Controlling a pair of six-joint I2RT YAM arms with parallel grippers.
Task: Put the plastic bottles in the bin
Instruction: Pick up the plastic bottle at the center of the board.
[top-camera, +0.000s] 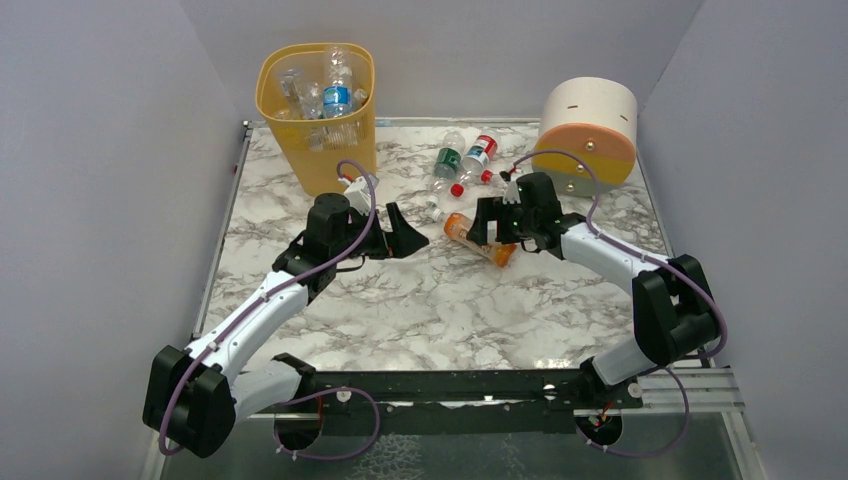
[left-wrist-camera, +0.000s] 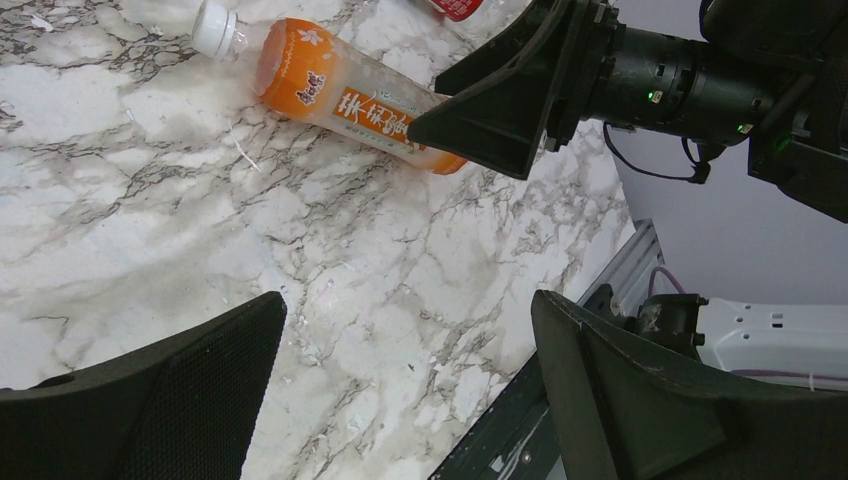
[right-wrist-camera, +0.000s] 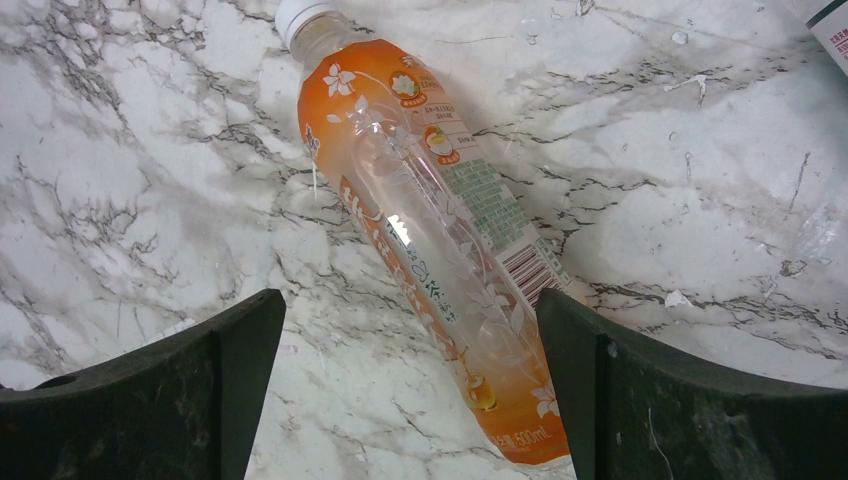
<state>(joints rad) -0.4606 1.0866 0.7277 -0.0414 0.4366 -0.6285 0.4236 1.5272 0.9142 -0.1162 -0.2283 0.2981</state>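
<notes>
Bottle (right-wrist-camera: 430, 250), clear smooth plastic with orange flowered label and white cap, lies mid-frame on the marble table (right-wrist-camera: 120, 150); I see my right gripper (right-wrist-camera: 408, 310) spread wide over it, left gripper (left-wrist-camera: 408, 305) wide too.

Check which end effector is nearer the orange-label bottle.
Right. The right end effector is directly over the orange-label bottle, open, a finger on either side. The left end effector sits off the bottle's cap end, open, clear of it.
</notes>
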